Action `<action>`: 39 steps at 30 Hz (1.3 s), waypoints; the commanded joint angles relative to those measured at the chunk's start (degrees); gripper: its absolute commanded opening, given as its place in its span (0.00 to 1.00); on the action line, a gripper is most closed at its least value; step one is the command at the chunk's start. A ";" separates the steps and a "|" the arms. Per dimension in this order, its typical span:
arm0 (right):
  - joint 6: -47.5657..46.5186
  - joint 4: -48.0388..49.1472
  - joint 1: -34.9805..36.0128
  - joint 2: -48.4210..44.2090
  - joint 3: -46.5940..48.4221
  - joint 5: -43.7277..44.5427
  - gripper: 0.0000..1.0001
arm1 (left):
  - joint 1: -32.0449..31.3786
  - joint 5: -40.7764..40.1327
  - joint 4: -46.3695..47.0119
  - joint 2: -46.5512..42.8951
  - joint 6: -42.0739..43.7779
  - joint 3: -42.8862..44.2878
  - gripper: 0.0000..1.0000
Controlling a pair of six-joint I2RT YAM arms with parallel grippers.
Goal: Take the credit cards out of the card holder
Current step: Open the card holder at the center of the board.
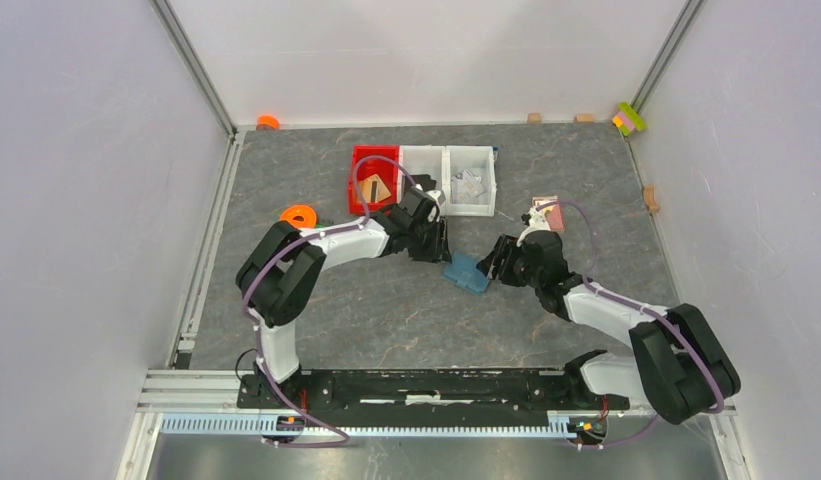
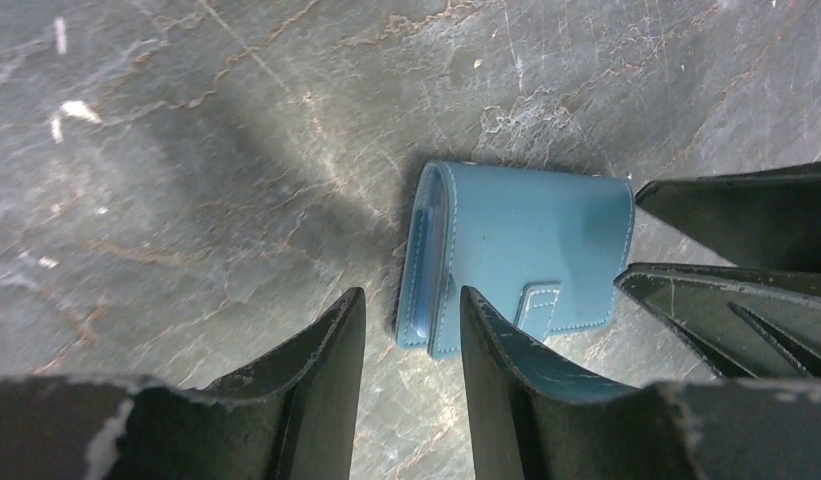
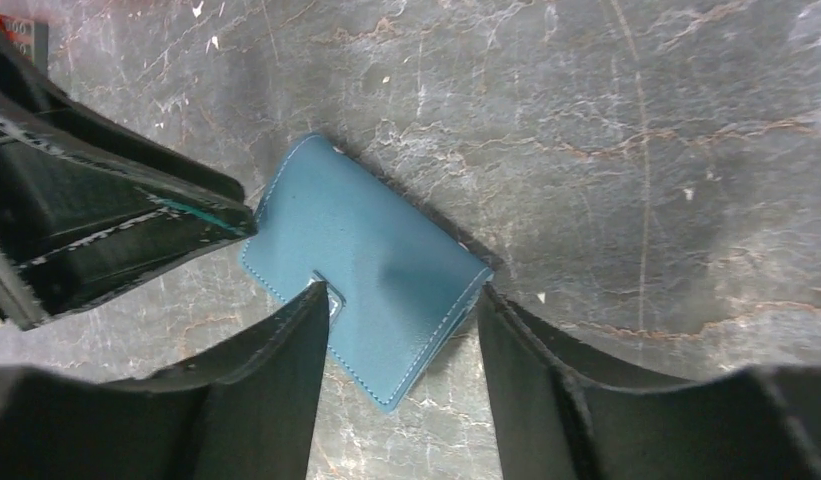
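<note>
The left gripper [image 2: 412, 291] stands partly open on the table, gripping nothing, with the open end of the card holder [image 2: 531, 240] lying just ahead of its fingertips and one corner reaching into the gap between them. The steel-blue wallet lies flat and shut, its tab closed, between the two grippers. The right gripper [image 3: 402, 292] is spread wide and straddles the wallet's other end, one fingertip at the tab and the other at a corner; a firm grip cannot be confirmed. The table [image 1: 386, 310] is grey and stone-veined, with a red bin [image 1: 361, 160] and white bins [image 1: 446, 150] beyond the left gripper, inside white walls [image 1: 86, 150].
</note>
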 commanded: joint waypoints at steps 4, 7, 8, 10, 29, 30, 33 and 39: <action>4.44 13.58 0.39 6.16 -1.00 -13.41 0.38 | -1.56 3.02 0.13 2.87 0.46 3.53 0.47; 3.12 13.29 0.42 9.94 1.45 -18.84 0.28 | -1.71 2.87 -0.17 2.48 0.85 3.17 0.46; 2.39 12.75 0.41 10.38 2.01 -19.16 0.26 | -1.75 2.90 -0.22 2.32 1.04 2.90 0.46; 1.13 11.87 0.41 10.17 2.47 -18.24 0.07 | -1.75 3.53 -0.74 1.94 1.49 2.28 0.46; -3.48 8.77 0.38 -4.07 1.87 -13.33 0.01 | -7.53 -22.27 2.22 -19.33 9.94 -9.56 0.58; -3.79 8.14 0.32 -4.18 1.95 -12.66 0.01 | -7.63 -22.40 2.44 -19.59 9.99 -9.77 0.58; -4.42 7.51 0.30 -3.68 2.50 -13.08 0.01 | -7.72 -21.28 3.33 -20.01 10.17 -10.10 0.56; -5.16 5.45 0.31 -2.69 3.59 -11.67 0.00 | -8.48 -21.54 2.33 -20.48 11.70 -9.30 0.57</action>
